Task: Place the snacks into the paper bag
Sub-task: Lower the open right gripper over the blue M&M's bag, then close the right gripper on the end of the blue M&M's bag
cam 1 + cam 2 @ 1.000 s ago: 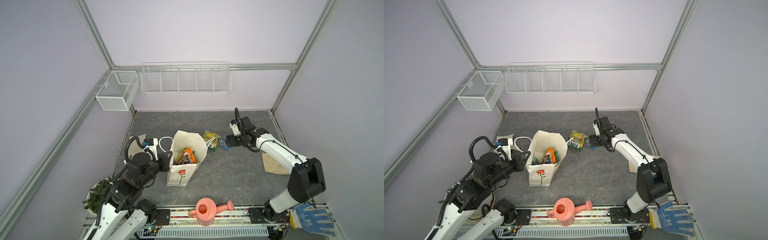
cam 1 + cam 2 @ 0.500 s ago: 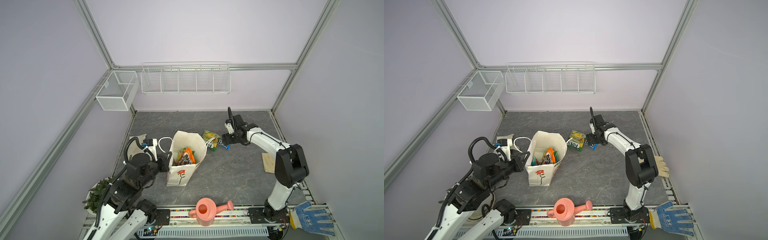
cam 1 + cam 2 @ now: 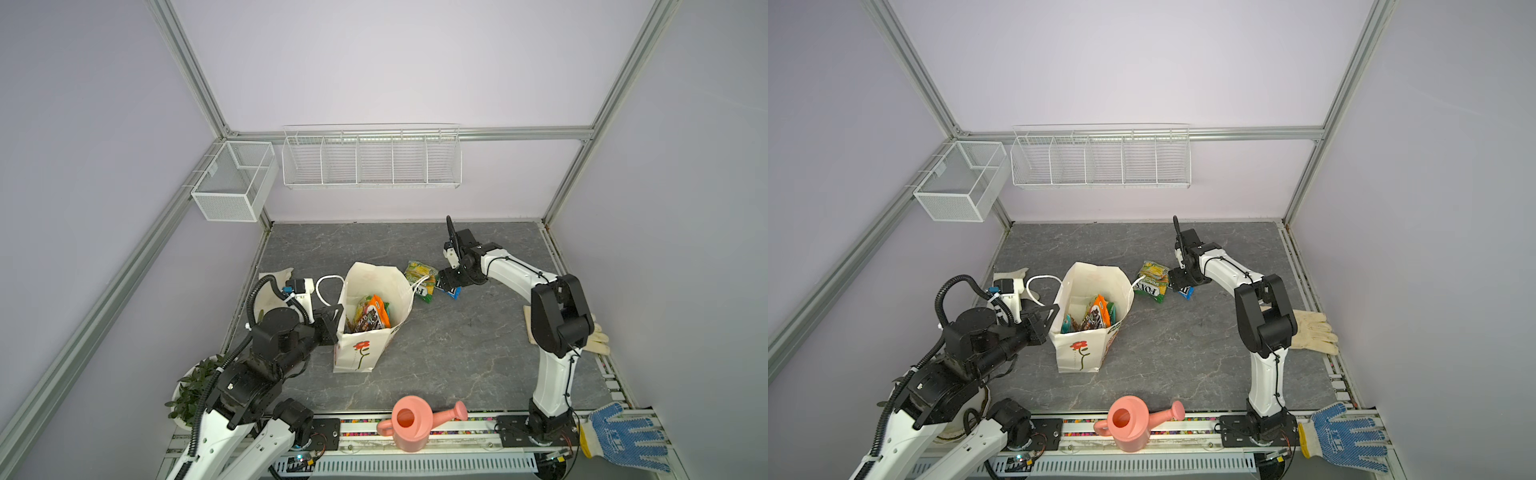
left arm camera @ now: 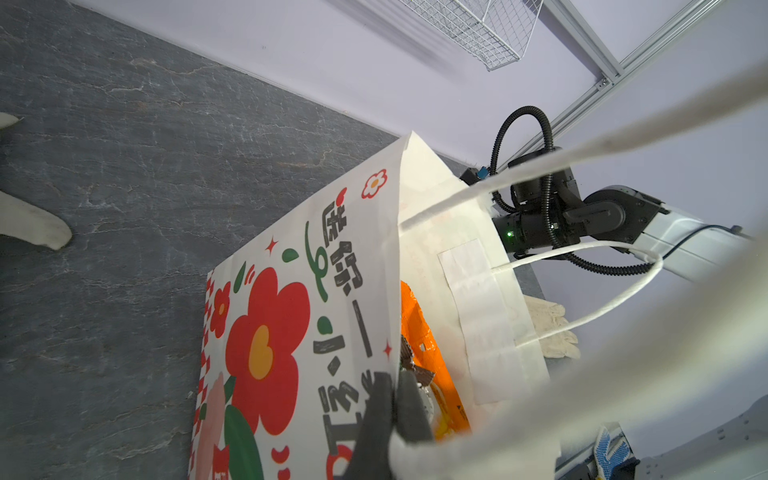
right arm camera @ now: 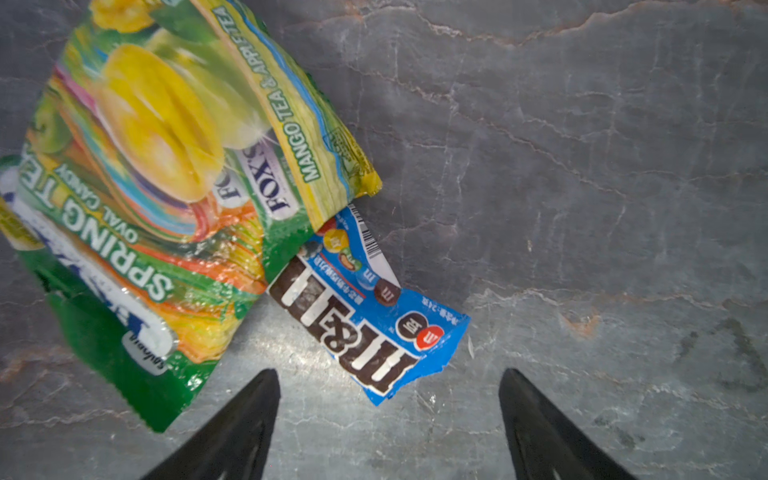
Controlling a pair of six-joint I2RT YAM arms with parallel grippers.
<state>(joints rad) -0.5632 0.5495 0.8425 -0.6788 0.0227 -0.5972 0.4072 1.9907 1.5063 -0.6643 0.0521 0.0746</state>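
paper bag [image 3: 360, 349]: upright on the desk [image 3: 457, 353], snacks [image 3: 372, 311] inside.
left gripper [image 4: 395, 388]: I read the jaws clenched on the bag's rim.
right gripper [image 5: 386, 374]: jaws spread wide over the blue M&M's pack [image 5: 374, 332], just beside the bag.
FOX'S bag [image 5: 145, 187]: corner overlapping that pack.

Bright, even overhead light, soft shadows. Edges bow outward. Cord handle [image 4: 623, 137] defocused; green-yellow packet [image 5: 158, 166] glares, partly smeared.

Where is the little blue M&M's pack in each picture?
Top view: blue M&M's pack lies just right of the paper bag.
Top view: same spot.
Left wrist view: not in it.
Right wrist view: middle.
Landmark: green-yellow FOX'S bag touching it.
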